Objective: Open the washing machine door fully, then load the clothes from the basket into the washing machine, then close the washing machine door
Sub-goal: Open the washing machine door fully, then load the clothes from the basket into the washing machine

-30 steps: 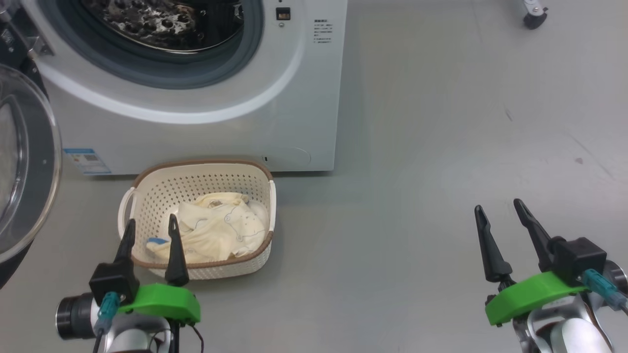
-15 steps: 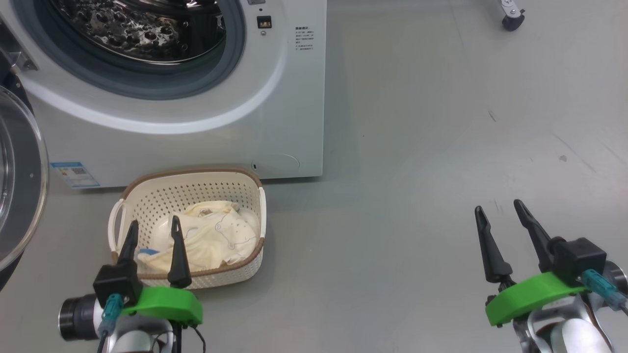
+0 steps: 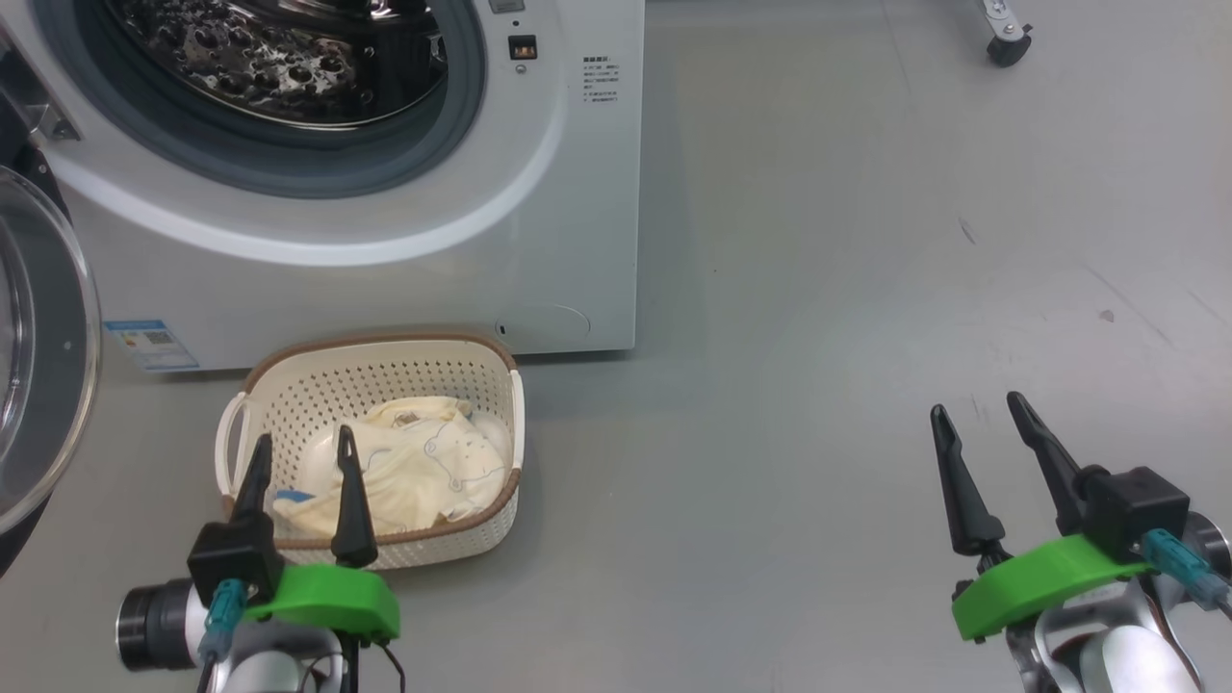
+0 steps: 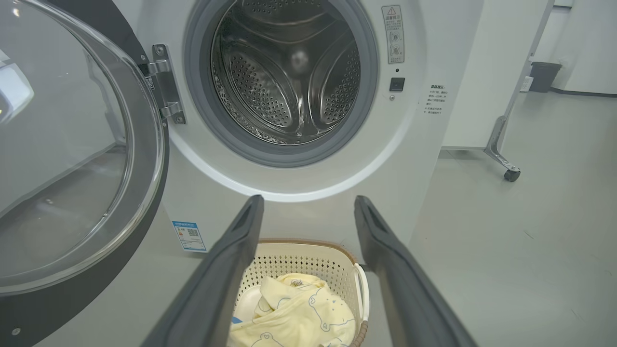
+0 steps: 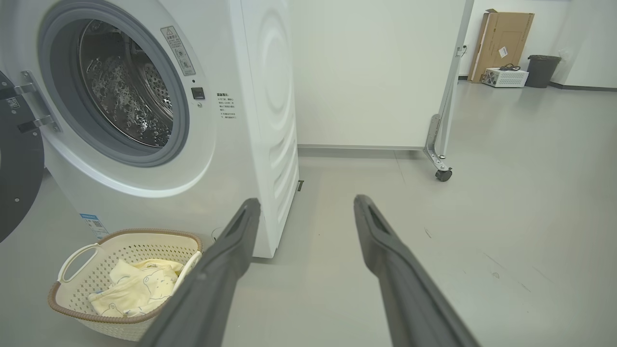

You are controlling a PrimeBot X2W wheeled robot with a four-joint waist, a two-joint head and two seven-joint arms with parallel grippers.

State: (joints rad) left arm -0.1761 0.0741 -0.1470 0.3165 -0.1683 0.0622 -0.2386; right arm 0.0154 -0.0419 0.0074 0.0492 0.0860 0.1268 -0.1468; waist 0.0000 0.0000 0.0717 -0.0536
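The white washing machine [image 3: 385, 250] stands at the upper left, its steel drum [image 4: 289, 72] in plain sight. The washing machine door [image 3: 43, 346] is swung open to the left on its metal hinge [image 4: 166, 82]. On the floor in front sits the cream basket [image 3: 385, 371], holding cream-yellow clothes [image 3: 423, 462] and a small blue piece [image 3: 292, 497]. My left gripper [image 3: 303, 435] hovers open over the basket's near left edge, nothing between its fingers. My right gripper [image 3: 976, 404] is open over bare floor far to the right. The right wrist view has the basket [image 5: 125, 236] at lower left.
A white partition on a castor [image 5: 443, 174] stands right of the machine, its wheel [image 3: 1007, 48] at the top of the head view. A cardboard box [image 5: 501, 43] and a grey bin [image 5: 542, 70] stand far back. Grey floor stretches to the right.
The head camera has shifted, so the machine and basket now sit further left in the picture. Both grippers stay open and hold nothing.
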